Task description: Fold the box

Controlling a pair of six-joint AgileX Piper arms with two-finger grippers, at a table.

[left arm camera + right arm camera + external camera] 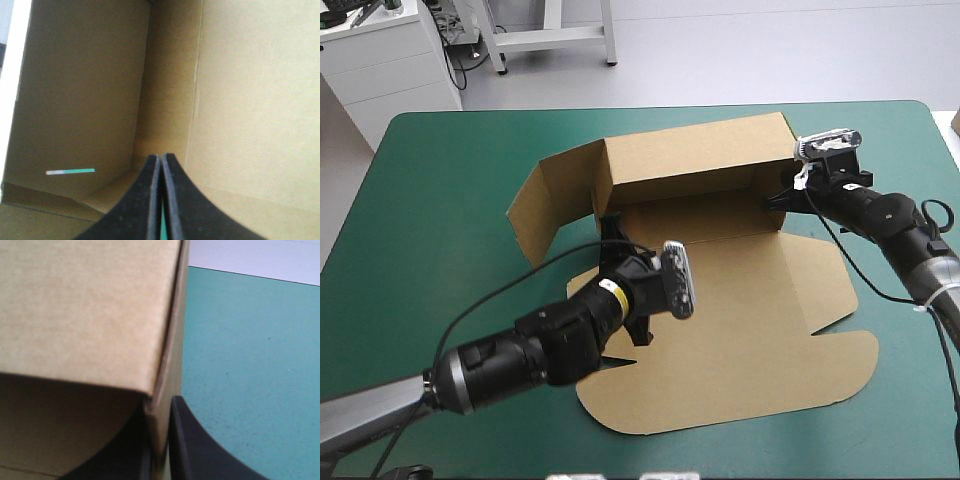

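L claw (161, 159) pressed together inside box (750, 300), R claw (160, 410) pinching its wall, teal-green cover (440, 180) beneath

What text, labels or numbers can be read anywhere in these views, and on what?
No readable text in any view.
The box: plain brown board, no print.
The yellow-and-white band on the left arm: too small to tell whether it bears any text.
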